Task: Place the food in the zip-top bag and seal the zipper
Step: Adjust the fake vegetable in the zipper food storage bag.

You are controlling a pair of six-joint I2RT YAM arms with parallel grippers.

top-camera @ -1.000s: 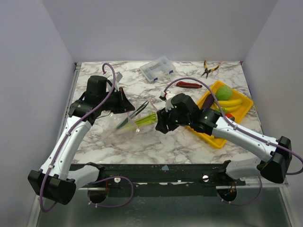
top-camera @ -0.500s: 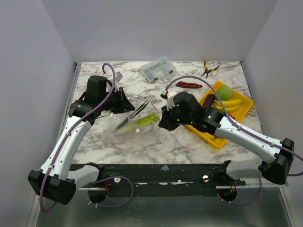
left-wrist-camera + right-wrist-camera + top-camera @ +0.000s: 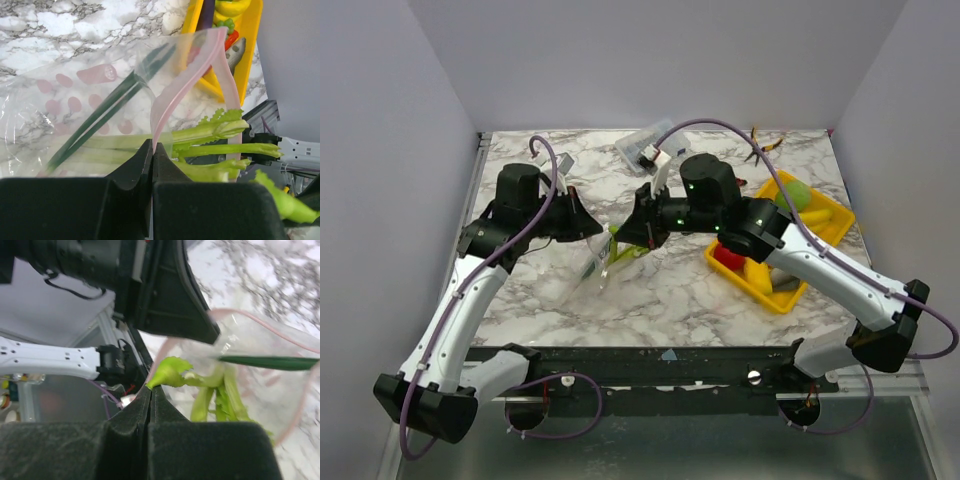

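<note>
No lettering or number can be read; the zip-top bag (image 3: 30, 107) carries pink spots (image 3: 97, 73).

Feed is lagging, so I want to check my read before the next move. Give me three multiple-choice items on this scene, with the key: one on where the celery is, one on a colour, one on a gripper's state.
1. Where is the celery relative to the zip-top bag?
A. wholly outside
B. partly inside, leafy ends out of the mouth
C. fully inside
2. What colour is the zipper?
A. blue
B. black
C. pink
3. The left gripper is:
A. shut on the zipper edge
B. open, empty
C. out of view
Key: 1 B, the left wrist view shows stalks behind the plastic and leaves past the strip; 2 C, a pink strip rims the mouth; 3 A, its fingers meet on the strip.
</note>
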